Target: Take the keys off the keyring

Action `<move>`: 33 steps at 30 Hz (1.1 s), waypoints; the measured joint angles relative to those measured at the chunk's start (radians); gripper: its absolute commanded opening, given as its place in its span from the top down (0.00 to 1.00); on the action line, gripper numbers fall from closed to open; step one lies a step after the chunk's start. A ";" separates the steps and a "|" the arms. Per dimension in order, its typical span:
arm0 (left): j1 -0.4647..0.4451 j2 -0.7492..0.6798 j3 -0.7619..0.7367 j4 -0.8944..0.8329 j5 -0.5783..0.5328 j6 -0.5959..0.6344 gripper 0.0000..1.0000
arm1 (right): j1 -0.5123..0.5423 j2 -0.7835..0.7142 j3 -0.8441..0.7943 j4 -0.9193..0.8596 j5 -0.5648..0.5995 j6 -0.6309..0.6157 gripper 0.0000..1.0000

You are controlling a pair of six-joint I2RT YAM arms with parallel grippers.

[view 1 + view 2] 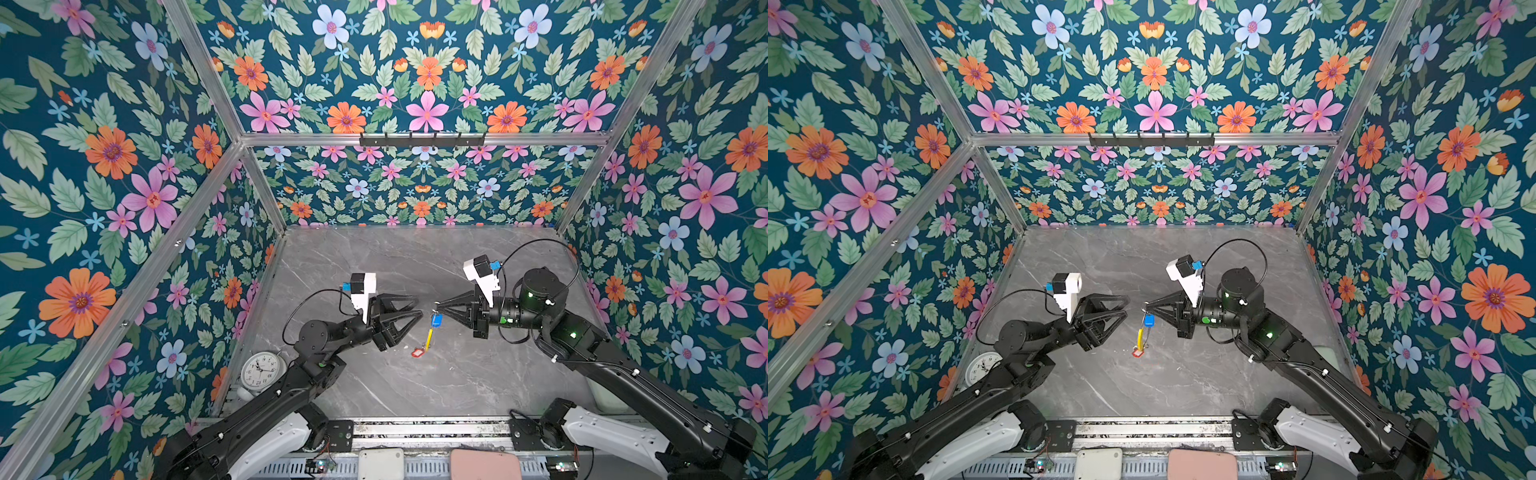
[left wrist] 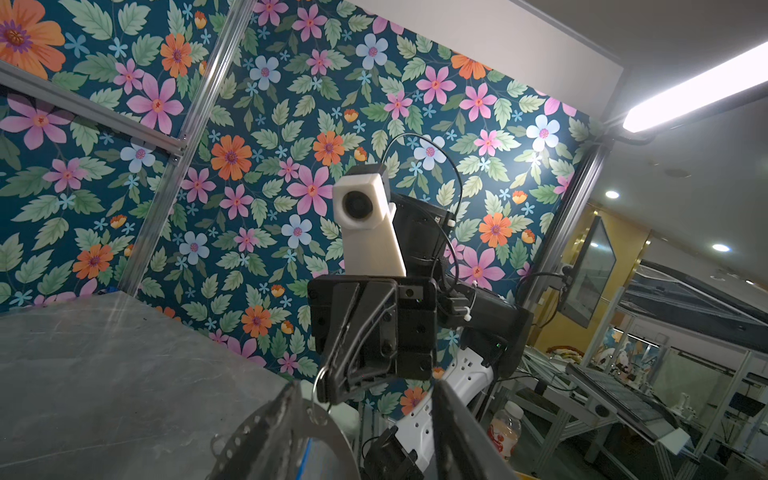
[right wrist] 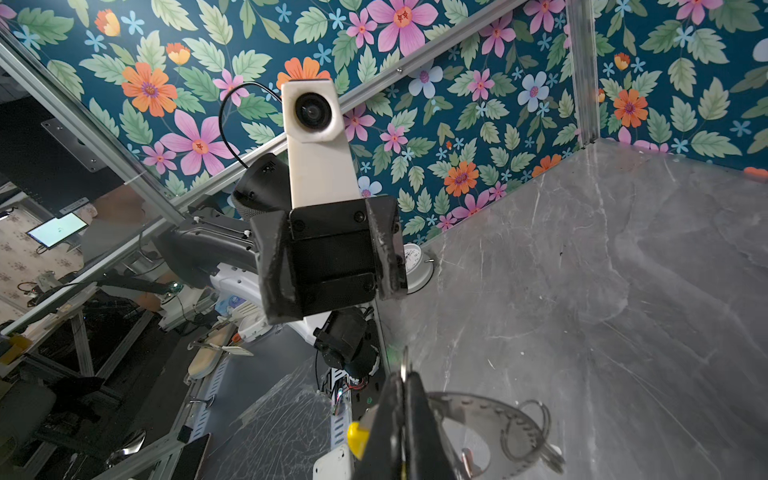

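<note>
Two black parallel grippers, one large thin grey metal keyring (image 3: 494,405), two small silver metal keys (image 3: 550,455) counted by their plastic tags. Right gripper (image 1: 438,306): jaws pressed fully together, clamped on the upper rim of the keyring; right wrist view shows the wire rim pinched between the closed fingers (image 3: 386,415). Left gripper (image 1: 419,307): jaws parted with a clear gap, nothing between them, tips level with the right gripper's tip and just beside the hoop, not touching it in both top views. Keyring hangs edge-on below the right gripper's tip, over the middle of the grey marble-patterned table (image 1: 415,386), between the two grippers. On it, top to bottom in both top views: one oblong blue plastic tag (image 1: 436,320) just under the pinch, one yellow sleeve (image 1: 428,335) over an arc of the rim, one red-orange plastic tag (image 1: 417,353) at the lowest point; cannot tell whether that tag rests on the table. Key blades too small to separate from above; right wrist view shows one key on a small split ring (image 3: 525,424) at the hoop's perforated rim. Further out: one round white analogue clock (image 1: 262,370) at the table's near left corner beside the left arm, one black hook rail (image 1: 422,140) on the back frame bar, floral wallpaper (image 1: 124,166) on three walls.
</note>
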 measured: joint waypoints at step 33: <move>0.002 0.130 0.292 -0.695 0.251 0.212 0.68 | -0.068 0.050 0.115 -0.332 -0.228 -0.236 1.00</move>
